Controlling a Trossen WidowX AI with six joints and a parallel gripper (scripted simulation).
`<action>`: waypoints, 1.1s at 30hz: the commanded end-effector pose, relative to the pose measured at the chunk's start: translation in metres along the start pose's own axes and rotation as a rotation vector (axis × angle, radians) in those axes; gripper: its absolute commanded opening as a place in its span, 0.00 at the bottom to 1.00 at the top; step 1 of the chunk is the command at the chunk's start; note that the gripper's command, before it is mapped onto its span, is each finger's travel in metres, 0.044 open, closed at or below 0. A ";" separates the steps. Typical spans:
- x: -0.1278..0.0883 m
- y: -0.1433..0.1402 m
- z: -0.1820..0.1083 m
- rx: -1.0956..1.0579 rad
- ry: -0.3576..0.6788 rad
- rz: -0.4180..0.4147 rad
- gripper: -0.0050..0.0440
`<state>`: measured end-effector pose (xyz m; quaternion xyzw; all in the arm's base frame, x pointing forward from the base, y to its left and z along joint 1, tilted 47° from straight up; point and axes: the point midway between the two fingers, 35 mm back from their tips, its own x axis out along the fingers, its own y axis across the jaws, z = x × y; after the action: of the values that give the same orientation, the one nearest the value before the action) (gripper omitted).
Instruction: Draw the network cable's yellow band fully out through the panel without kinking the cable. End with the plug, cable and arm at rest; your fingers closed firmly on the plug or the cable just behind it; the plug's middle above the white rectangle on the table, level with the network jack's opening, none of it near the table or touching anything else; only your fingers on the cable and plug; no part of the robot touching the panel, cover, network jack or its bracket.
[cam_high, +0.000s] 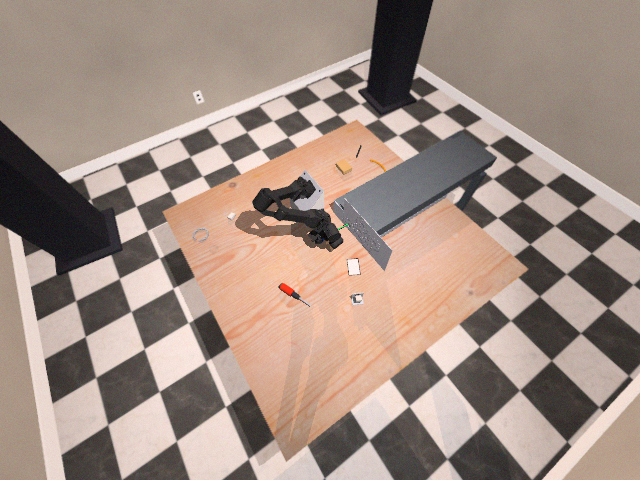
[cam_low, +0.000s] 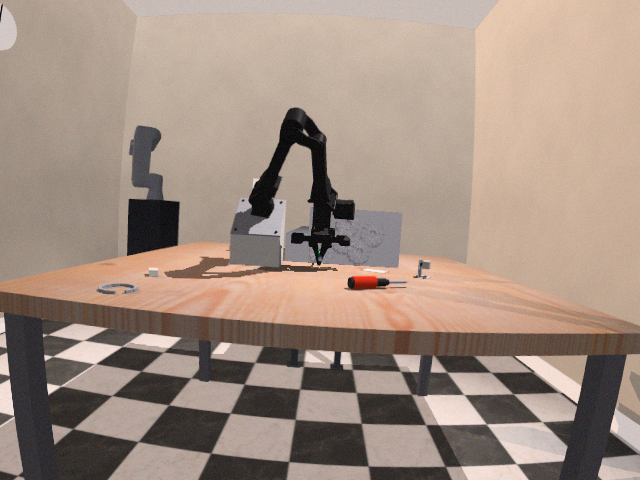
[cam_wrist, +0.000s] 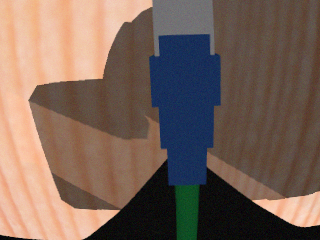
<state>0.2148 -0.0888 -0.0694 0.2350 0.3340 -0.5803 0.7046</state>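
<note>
From my station I read the gripper (cam_low: 318, 256) as closed right down, its fingers pinched on the thin green network cable (cam_wrist: 187, 227) just behind the plug (cam_wrist: 186, 103); in the wrist view the cable disappears into the black mass of the fingers at the bottom edge, so I cannot see the actual contact faces. The plug has a blue boot with a grey tip, and its long axis runs straight up the wrist picture, tip away from the camera, in line with the cable behind it. Below it I see only wood grain and the tool's shadow, and I cannot tell from that view how high it hangs. The exterior view gives me that: the arm (cam_low: 305, 155) is folded high and drops nearly vertical, with the fingertips pointing down and ending close above the table (cam_low: 289, 310), in front of the grey perforated panel (cam_low: 372, 242). The top view adds the layout the other two lack: a short green stretch of cable (cam_high: 343, 226) spans from the tool to the panel (cam_high: 368, 238) face, the white rectangle (cam_high: 353, 266) lies well apart toward the near side, with the network jack (cam_high: 356, 298) on its bracket beyond it, and a red-handled screwdriver (cam_high: 289, 291) lies off to the side.
</note>
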 end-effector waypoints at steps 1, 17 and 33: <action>-0.004 0.004 0.039 0.062 -0.094 0.006 0.00; -0.007 0.001 0.074 0.062 -0.096 0.006 0.00; -0.010 -0.002 0.109 0.062 -0.099 0.006 0.00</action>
<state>0.2116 -0.1322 -0.0266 0.2269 0.3511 -0.5769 0.7018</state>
